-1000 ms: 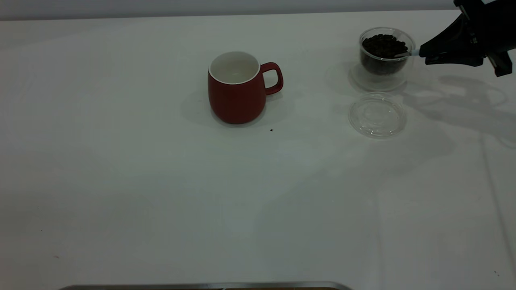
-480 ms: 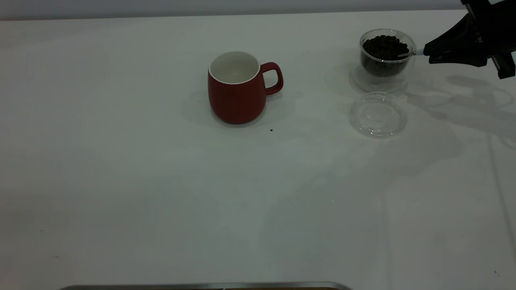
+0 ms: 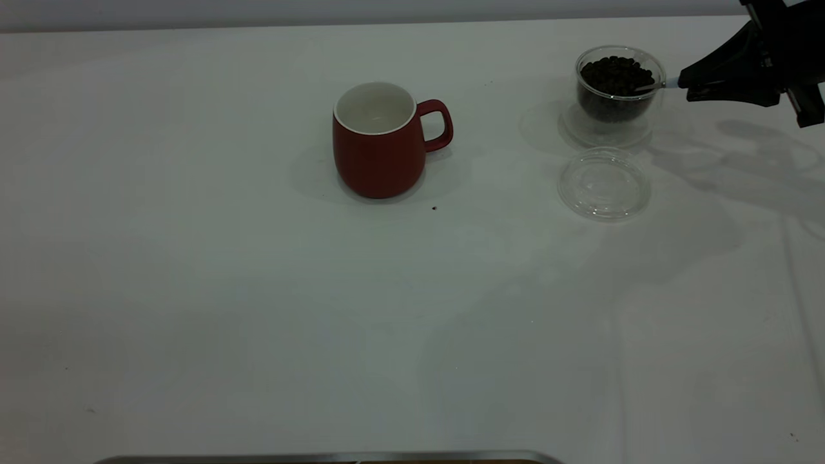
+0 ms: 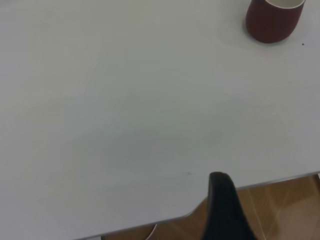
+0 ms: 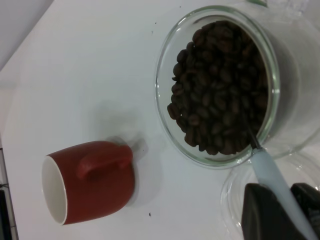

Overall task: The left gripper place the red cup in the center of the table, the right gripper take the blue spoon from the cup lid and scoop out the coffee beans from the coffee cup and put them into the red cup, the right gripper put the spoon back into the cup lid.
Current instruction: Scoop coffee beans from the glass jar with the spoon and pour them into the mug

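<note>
While the red cup (image 3: 379, 143) stands upright near the middle of the white tabletop (image 3: 258, 290), its loop handle turned to the right and its white inside bare, the work is at the far right corner. There the right gripper (image 3: 682, 86) reaches in from the right edge, its black fingers clamped on the pale handle of the blue spoon (image 3: 657, 84). The spoon lies roughly level, its handle crossing the right side of the rim of the coffee cup (image 3: 617, 87), and its metal end pushed in among the coffee beans (image 3: 613, 72); in the right wrist view the thin stem (image 5: 252, 140) runs down into the heap and the bowl itself is hidden under the beans. The beans fill the clear glass cup close to its rim.

The cup lid (image 3: 604, 183) lies flat on the tabletop just on the near side of the coffee cup, a narrow gap between them, and nothing rests in it. The red cup is well apart from both, to their left. A tiny dark speck (image 3: 434, 208) sits on the tabletop just near and right of the red cup.

The left gripper is out of the exterior view. The left wrist view shows only one dark finger (image 4: 225, 210) over the tabletop's edge, far from the red cup (image 4: 274, 19), so I cannot tell whether that gripper is apart or together.
</note>
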Controlling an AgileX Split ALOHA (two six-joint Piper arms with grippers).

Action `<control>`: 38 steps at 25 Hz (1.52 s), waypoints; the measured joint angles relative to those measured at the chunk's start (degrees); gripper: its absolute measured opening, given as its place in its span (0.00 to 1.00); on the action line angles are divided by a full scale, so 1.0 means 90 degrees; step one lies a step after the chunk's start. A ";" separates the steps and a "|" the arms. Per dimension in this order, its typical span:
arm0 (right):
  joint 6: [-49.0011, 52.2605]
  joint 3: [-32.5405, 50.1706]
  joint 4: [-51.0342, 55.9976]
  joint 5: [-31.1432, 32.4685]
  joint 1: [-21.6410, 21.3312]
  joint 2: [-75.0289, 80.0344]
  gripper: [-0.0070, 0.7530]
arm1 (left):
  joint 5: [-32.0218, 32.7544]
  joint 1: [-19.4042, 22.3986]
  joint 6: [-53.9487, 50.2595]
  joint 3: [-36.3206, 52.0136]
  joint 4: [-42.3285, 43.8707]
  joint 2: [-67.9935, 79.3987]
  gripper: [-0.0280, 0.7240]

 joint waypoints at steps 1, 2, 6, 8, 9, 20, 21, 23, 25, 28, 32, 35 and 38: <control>0.0015 0.0000 -0.0024 0.0038 -0.0032 0.0000 0.15 | 0.0000 0.0000 0.0000 0.0000 0.0000 0.0000 0.72; 0.0020 0.0000 -0.0044 0.0081 -0.0058 0.0000 0.15 | 0.0000 0.0000 0.0000 0.0000 0.0000 0.0000 0.72; 0.0035 0.0000 -0.0109 0.0204 -0.0135 0.0000 0.15 | 0.0000 0.0000 0.0000 0.0000 0.0000 0.0000 0.72; 0.0035 0.0000 -0.0109 0.0243 -0.0175 0.0000 0.15 | 0.0000 0.0000 0.0000 0.0000 0.0000 0.0000 0.72; 0.0035 0.0000 -0.0114 0.0242 -0.0191 0.0000 0.15 | 0.0000 0.0000 0.0009 0.0000 0.0000 0.0000 0.72; 0.0027 0.0000 -0.0076 0.0474 -0.0327 0.0000 0.15 | 0.0000 0.0000 0.0003 0.0000 0.0000 0.0000 0.72; 0.0014 0.0000 -0.0061 0.0509 -0.0350 0.0000 0.15 | 0.0000 0.0000 0.0003 0.0000 0.0000 0.0000 0.72; -0.0030 0.0000 -0.0030 0.0621 -0.0378 0.0000 0.15 | 0.0000 0.0000 0.0003 0.0000 0.0000 0.0000 0.72; -0.0038 0.0000 0.0027 0.0705 -0.0400 0.0000 0.15 | 0.0000 0.0000 0.0003 0.0000 0.0000 0.0000 0.72; -0.0119 0.0000 0.0145 0.0800 -0.0407 0.0000 0.15 | 0.0000 0.0000 0.0003 0.0000 0.0000 0.0000 0.72; -0.0152 0.0000 0.0197 0.0800 -0.0407 0.0000 0.15 | 0.0000 0.0000 0.0003 0.0000 0.0000 0.0000 0.72; -0.0152 0.0000 0.0209 0.0800 -0.0407 0.0000 0.15 | 0.0000 0.0000 0.0003 0.0000 0.0000 0.0000 0.72; -0.0152 0.0000 0.0202 0.0806 -0.0407 0.0000 0.15 | 0.0000 0.0000 -0.0004 0.0000 0.0000 0.0000 0.72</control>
